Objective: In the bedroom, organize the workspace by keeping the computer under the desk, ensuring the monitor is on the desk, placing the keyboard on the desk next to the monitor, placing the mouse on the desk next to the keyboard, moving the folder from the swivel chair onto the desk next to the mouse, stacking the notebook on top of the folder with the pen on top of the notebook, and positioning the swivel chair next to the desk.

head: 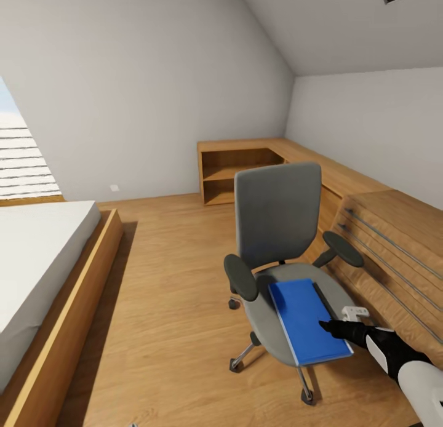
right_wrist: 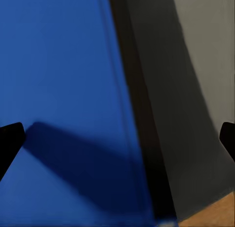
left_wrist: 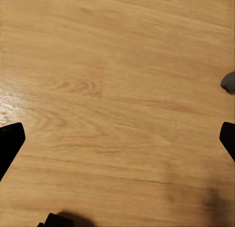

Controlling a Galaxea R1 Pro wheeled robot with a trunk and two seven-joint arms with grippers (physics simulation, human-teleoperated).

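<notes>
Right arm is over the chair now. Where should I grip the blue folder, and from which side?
Grip the folder by its near edge, which overhangs the swivel chair seat's front rim. It lies flat, so bring the open right gripper in low from the front, one finger under.

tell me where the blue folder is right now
In the head view the folder lies flat on the seat of the swivel chair, low and right of centre, with the right gripper at its near right edge.

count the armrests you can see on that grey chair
2. On the swivel chair, one black armrest sits on the side toward the bed, the other armrest on the side toward the wooden drawer unit. The blue folder lies on the seat between them.
</notes>
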